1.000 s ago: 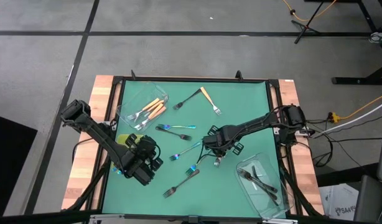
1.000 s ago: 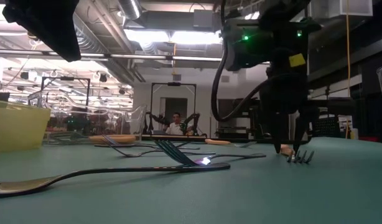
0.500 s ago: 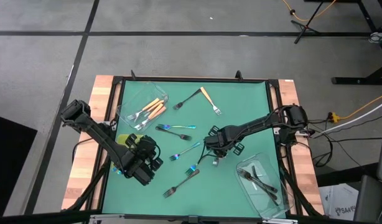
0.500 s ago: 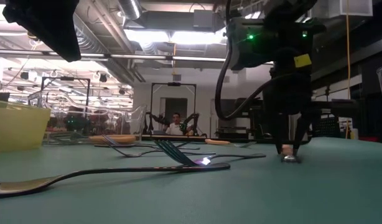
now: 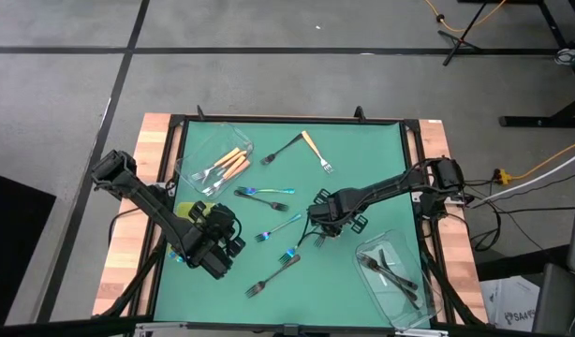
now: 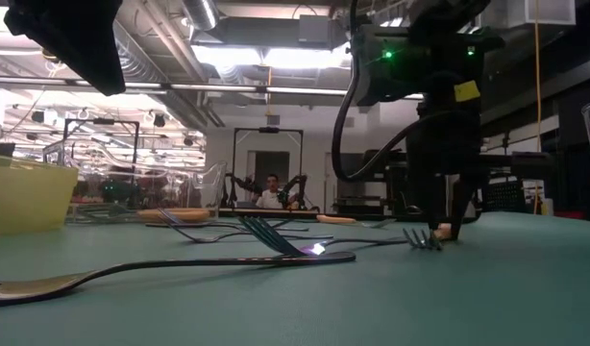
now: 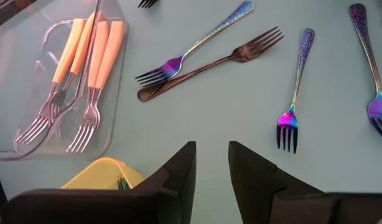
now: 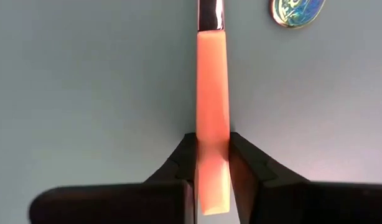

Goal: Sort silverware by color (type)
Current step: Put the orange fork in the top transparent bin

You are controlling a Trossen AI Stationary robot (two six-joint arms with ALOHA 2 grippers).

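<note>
My right gripper (image 5: 321,223) is low over the middle of the green mat, shut on an orange-handled fork (image 5: 318,238) whose silver tines (image 6: 422,238) sit at mat level. My left gripper (image 5: 213,236) hangs high over the mat's left side, open with a narrow gap (image 7: 211,168) and holding nothing. Loose on the mat lie iridescent forks (image 7: 197,40) (image 7: 297,87), a dark fork (image 7: 209,62), another dark fork (image 5: 269,279), and a dark and an orange fork (image 5: 316,150) near the far edge. My right gripper pinches the fork's orange handle (image 8: 213,124) between its two fingers (image 8: 244,162), in the half toward its free end (image 8: 213,205). It comes from above, pointing down, with the fingers across the handle. The fork lies nearly level with its tines at the mat; whether it is lifted clear I cannot tell.
A clear tub (image 5: 217,159) at the far left holds orange-handled forks (image 7: 85,56). A clear tub (image 5: 392,271) at the near right holds dark forks. A yellow-green tray (image 7: 101,174) sits under the left arm. An iridescent handle end (image 8: 295,9) lies close to the held fork.
My right gripper has closed on the orange handle, almost without moving. The fork has swung round: its tines have swept along the mat from the right of the gripper toward the table's left.
</note>
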